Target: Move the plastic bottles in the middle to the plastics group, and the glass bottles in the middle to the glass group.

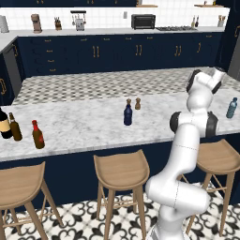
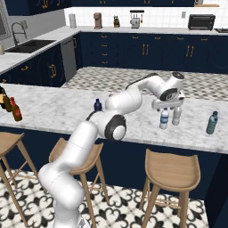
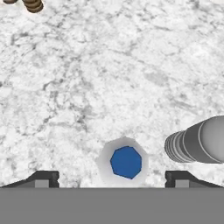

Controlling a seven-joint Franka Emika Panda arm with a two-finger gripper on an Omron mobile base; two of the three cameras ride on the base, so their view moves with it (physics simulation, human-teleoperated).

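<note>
A: Quick one, your gripper (image 3: 112,179). Jaws apart or together?

B: Apart, wide. In the hand view each tip sits out near a bottom corner with the water bottle (image 3: 126,162) between them, seen from above, blue centre in a white ring. Neither tip touches it. You're holding nothing.

A: And from the side?

B: In the right base view your gripper (image 2: 168,107) hangs just above that water bottle (image 2: 164,119), which stands upright on the marble counter (image 2: 53,111). The greyish clear bottle (image 2: 177,115) stands just beside it; the same one lies at the right edge of the hand view (image 3: 199,141). The teal-blue bottle (image 2: 212,123) stands further right, apart from the pair.

A: Rest of the task items?

B: The dark navy bottle (image 1: 128,115) is mid-counter, upright, with two small brown shakers (image 1: 133,103) just behind it. Far left: the wine bottle (image 1: 4,123), the amber bottle (image 1: 15,127), and the red-capped bottle (image 1: 37,135) close beside them, all upright.
</note>
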